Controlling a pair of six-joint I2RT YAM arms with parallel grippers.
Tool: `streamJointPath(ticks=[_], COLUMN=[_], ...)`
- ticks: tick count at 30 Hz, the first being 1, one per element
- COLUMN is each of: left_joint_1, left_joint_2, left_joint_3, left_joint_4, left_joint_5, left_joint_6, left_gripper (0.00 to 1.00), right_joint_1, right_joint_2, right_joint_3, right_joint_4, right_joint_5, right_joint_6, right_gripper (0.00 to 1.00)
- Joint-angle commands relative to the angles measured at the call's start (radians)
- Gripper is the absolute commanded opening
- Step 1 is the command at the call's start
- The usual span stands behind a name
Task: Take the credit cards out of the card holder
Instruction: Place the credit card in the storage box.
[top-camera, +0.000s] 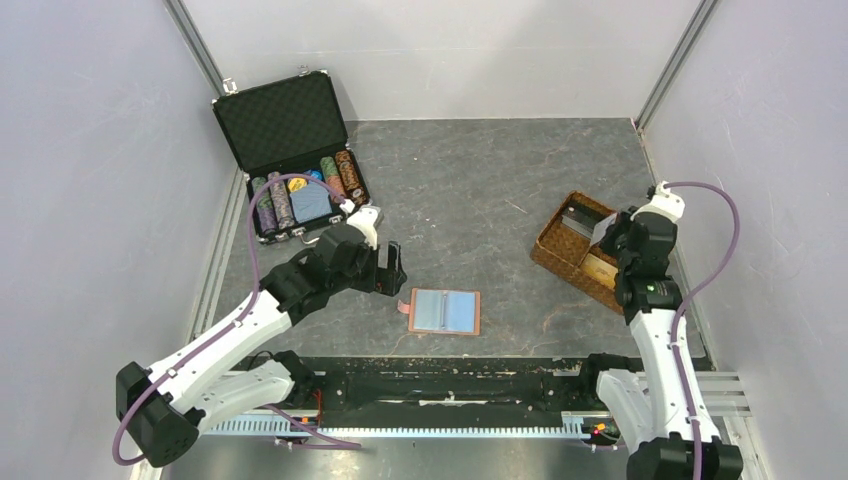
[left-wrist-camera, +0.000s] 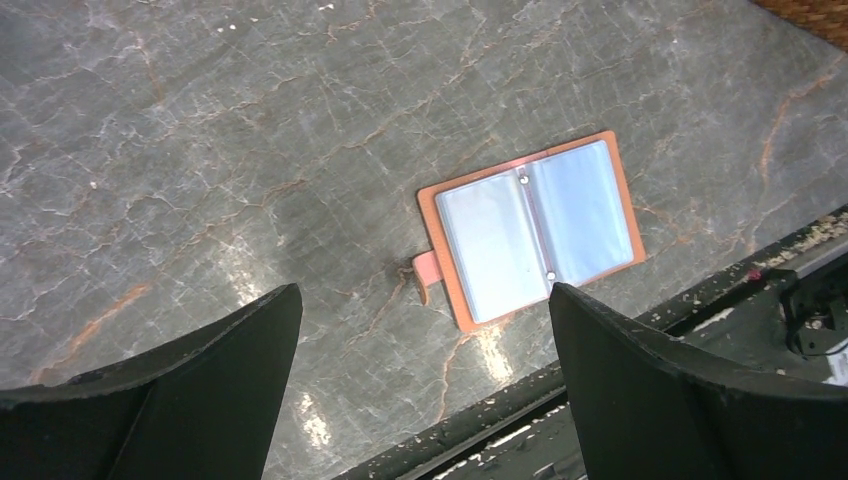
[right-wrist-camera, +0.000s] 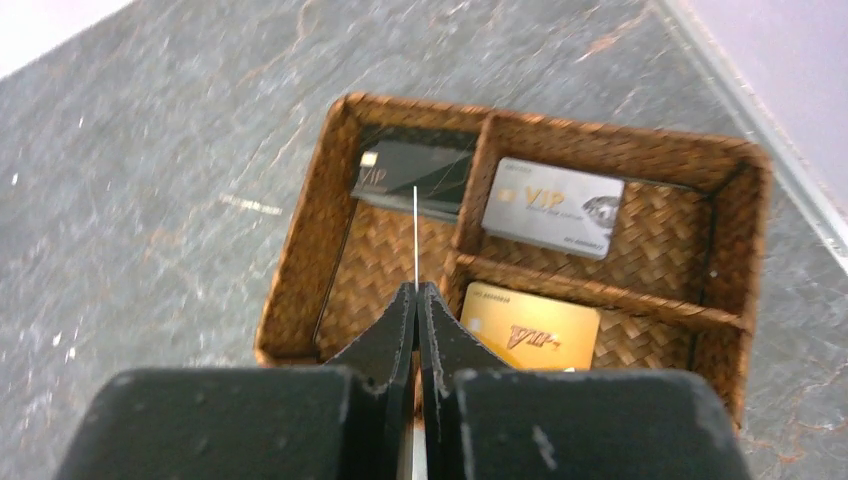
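The card holder (top-camera: 445, 311) lies open and flat near the table's front edge, its pale blue clear sleeves facing up; the left wrist view shows it too (left-wrist-camera: 535, 225), with no card visible in those sleeves. My left gripper (top-camera: 393, 268) is open and empty, just left of it and above the table (left-wrist-camera: 422, 295). My right gripper (top-camera: 612, 235) is shut on a thin pale card (right-wrist-camera: 415, 235), seen edge-on, held over the brown woven tray (right-wrist-camera: 300, 250). In the tray lie a dark card (right-wrist-camera: 400, 172), a silver card (right-wrist-camera: 553, 208) and a gold card (right-wrist-camera: 530, 325).
A black foam-lined chip case (top-camera: 290, 150) stands open at the back left with striped chips in it. The woven tray (top-camera: 545, 245) sits by the right wall. A black rail runs along the table's front edge (left-wrist-camera: 600, 400).
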Motion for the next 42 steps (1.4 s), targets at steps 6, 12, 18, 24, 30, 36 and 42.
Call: streamJointPath(ticks=[6,12,18,24,30,36,42], left_joint_1=[-0.033,-0.035,-0.035,-0.04,-0.04,-0.046,-0.051], left_joint_2=[-0.029,-0.048,-0.037,-0.085,-0.083,-0.128,-0.23], left_joint_3=[-0.042,-0.088,-0.074,-0.084,-0.052,-0.046,-0.082], left_joint_4=[0.069,0.14,0.127,0.137,0.101,0.086,0.101], left_joint_5=[-0.16,-0.181,-0.189,-0.187,-0.18,-0.175,-0.252], left_joint_6=[0.086,0.087,0.082,0.083,0.084,0.077,0.071], left_gripper=[1.0,1.0,1.0,1.0,1.0,1.0,1.0], right_joint_1=[-0.022,-0.02,-0.022,-0.024,-0.028,-0.041,-0.069], right_joint_2=[0.061,0.105,0.097,0.051,0.019,0.046,0.115], right_joint_3=[0.042,0.111,0.05,0.014,-0.048,-0.162,-0.096], right_joint_4=[0.135,0.145,0.207,0.216,0.271,0.499,0.541], right_joint_5=[0.286,0.336,0.322,0.212,0.166,0.036,0.039], right_joint_6=[0.089,-0.017,-0.043,-0.005,0.034,0.159,0.111], right_gripper=[0.0,0.0,0.0,0.0,0.0,0.0,0.0])
